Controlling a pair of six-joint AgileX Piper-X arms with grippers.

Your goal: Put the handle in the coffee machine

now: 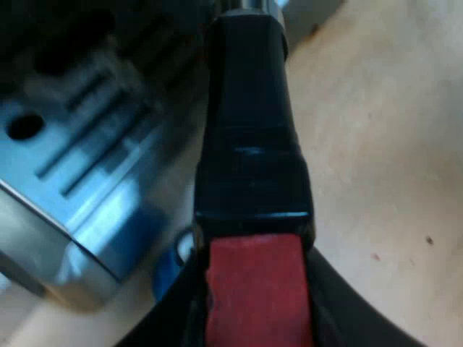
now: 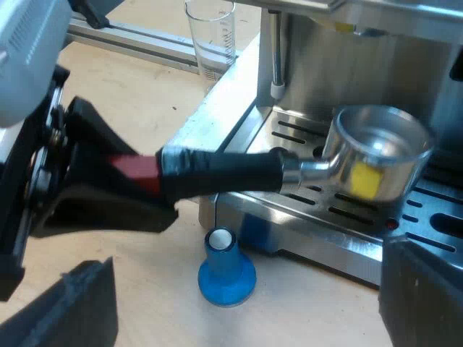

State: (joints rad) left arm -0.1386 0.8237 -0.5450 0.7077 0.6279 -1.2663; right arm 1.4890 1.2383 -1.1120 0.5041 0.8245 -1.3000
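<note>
1. Left end effector [image 1: 257, 311]: its two black fingers are clamped on the red end of the metal holder [image 2: 289, 172], a round steel cup on a long black handle tipped in red.
2. Metal holder: held roughly level and not locked into the machine. Its open cup faces upward over the slotted steel drip tray [image 2: 434, 210]. Whether the cup touches the tray cannot be told.
3. Espresso machine [image 2: 325, 79]: a brushed-steel body with the drip tray at its foot. A thin steel wand with a white tip [image 2: 275, 69] hangs down over the tray, near the cup and apart from it.
4. Right end effector [image 2: 244, 254]: its black fingers stand wide apart with nothing between them, above the bench and facing the machine's lower edge.
5. Blue tamper [image 2: 226, 271]: a flared plastic body with a pale top, upright on the pale wooden bench [image 2: 145, 94]. It stands just beside the machine's base and below the black handle.
6. Clear measuring glass [image 2: 211, 36]: printed with a scale, upright on the bench at the machine's side, well apart from the tamper.
</note>
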